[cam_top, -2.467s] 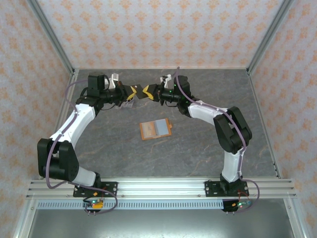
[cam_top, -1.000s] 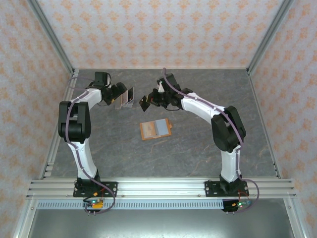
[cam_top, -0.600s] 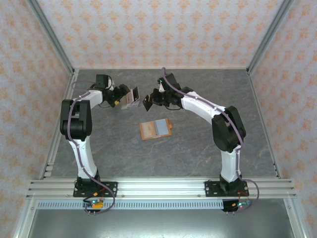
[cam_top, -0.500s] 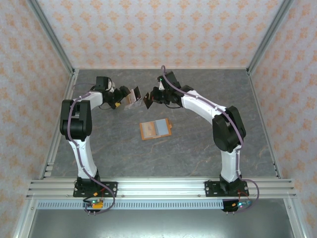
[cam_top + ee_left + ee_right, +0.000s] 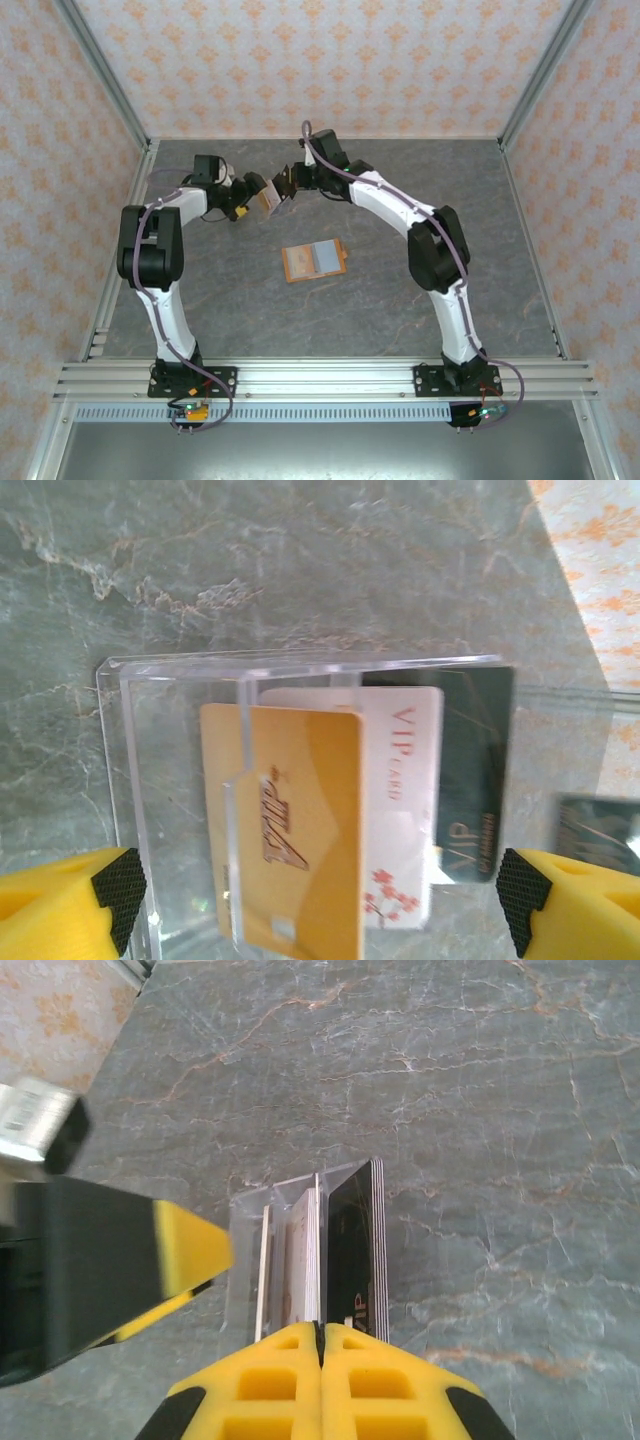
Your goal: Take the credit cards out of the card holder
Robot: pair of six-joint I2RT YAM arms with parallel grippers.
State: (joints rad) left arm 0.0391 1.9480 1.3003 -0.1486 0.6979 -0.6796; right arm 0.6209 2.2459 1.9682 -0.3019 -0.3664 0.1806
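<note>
We find the card holder (image 5: 170,780), a clear plastic stand, on the far part of the desk (image 5: 420,200), left of centre, with both arms reaching to it. Three cards (image 5: 355,1250) stand in it, overlapping. A tan card (image 5: 300,830) is in front, tucked behind a small clear lip. A white card (image 5: 405,780) printed "VIP card" sits behind it. A black card (image 5: 475,770) is at the back, furthest right in the left wrist view. All three are inside the holder.

The left fingers (image 5: 60,900) are spread wide, with one yellow tip at each side of the holder, so the stand sits between them. The black pad on one side overlaps the holder's wall in our view. We cannot tell whether either pad actually presses on it.

The right fingers (image 5: 270,1380) are pressed together and are still short of the cards. The seam between them lines up with the gap between the white card and the black card. We cannot tell whether a card edge is caught in that seam. In the right wrist view, one left finger comes in from the left, its yellow tip just beside the holder's clear wall.

Nearer to us, about mid-desk and well apart from the holder and both arms, lies a flat orange pad (image 5: 315,261) with a grey face.
</note>
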